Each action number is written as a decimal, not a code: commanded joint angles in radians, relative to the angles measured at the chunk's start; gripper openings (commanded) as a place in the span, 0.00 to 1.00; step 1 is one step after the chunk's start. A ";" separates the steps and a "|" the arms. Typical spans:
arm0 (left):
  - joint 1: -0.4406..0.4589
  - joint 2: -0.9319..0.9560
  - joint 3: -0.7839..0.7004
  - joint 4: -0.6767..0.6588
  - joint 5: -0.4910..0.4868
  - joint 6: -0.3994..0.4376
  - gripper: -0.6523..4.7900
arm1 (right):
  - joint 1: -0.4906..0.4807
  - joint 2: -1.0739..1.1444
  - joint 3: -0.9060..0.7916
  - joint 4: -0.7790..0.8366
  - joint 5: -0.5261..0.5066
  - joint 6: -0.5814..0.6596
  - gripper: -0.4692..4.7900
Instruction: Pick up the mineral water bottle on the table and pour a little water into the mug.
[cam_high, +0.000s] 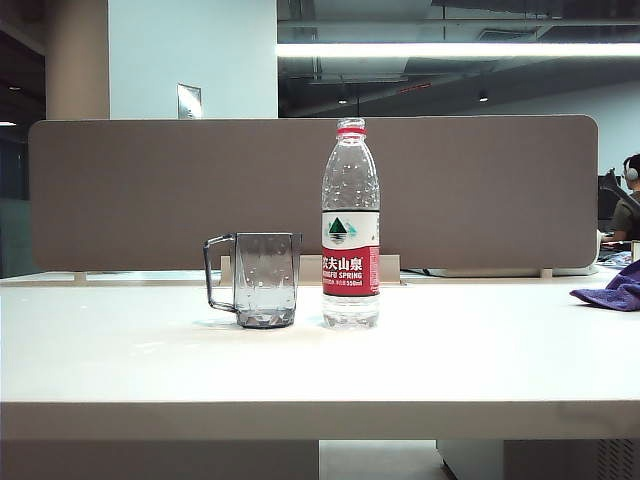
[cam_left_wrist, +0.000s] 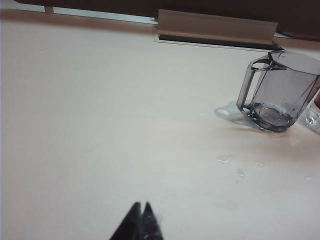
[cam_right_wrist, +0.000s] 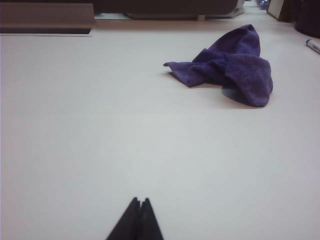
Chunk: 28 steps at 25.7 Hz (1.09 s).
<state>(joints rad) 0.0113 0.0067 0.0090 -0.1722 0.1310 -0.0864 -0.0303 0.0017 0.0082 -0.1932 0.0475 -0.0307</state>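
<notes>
The mineral water bottle (cam_high: 350, 225) stands upright mid-table, clear with a red neck ring and a red-and-white label. Just left of it stands the smoky-grey faceted mug (cam_high: 264, 279), handle pointing left; a little water lies in its bottom. The left wrist view shows the mug (cam_left_wrist: 277, 92) some way off from my left gripper (cam_left_wrist: 142, 205), which is shut and empty over bare white table (cam_left_wrist: 100, 125); only a sliver of the bottle (cam_left_wrist: 315, 112) shows at that view's edge. My right gripper (cam_right_wrist: 139, 200) is shut and empty above the table. Neither arm appears in the exterior view.
A crumpled purple cloth (cam_right_wrist: 230, 65) lies on the table's right side (cam_high: 612, 288), with a marker pen (cam_right_wrist: 312, 46) beyond it. A few water drops (cam_left_wrist: 227, 159) sit on the table near the mug. A grey-brown divider panel (cam_high: 150, 190) runs along the back.
</notes>
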 joint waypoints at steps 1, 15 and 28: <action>0.001 0.001 0.000 0.003 0.004 0.001 0.11 | -0.001 -0.002 -0.008 0.013 -0.002 -0.002 0.09; 0.001 0.001 0.000 0.003 0.000 0.008 0.11 | 0.000 -0.002 -0.008 0.013 -0.002 -0.002 0.09; -0.008 0.000 0.000 0.003 0.004 0.037 0.11 | 0.000 -0.002 -0.008 0.013 -0.002 -0.002 0.09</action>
<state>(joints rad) 0.0040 0.0063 0.0090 -0.1722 0.1307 -0.0555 -0.0303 0.0017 0.0082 -0.1932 0.0479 -0.0307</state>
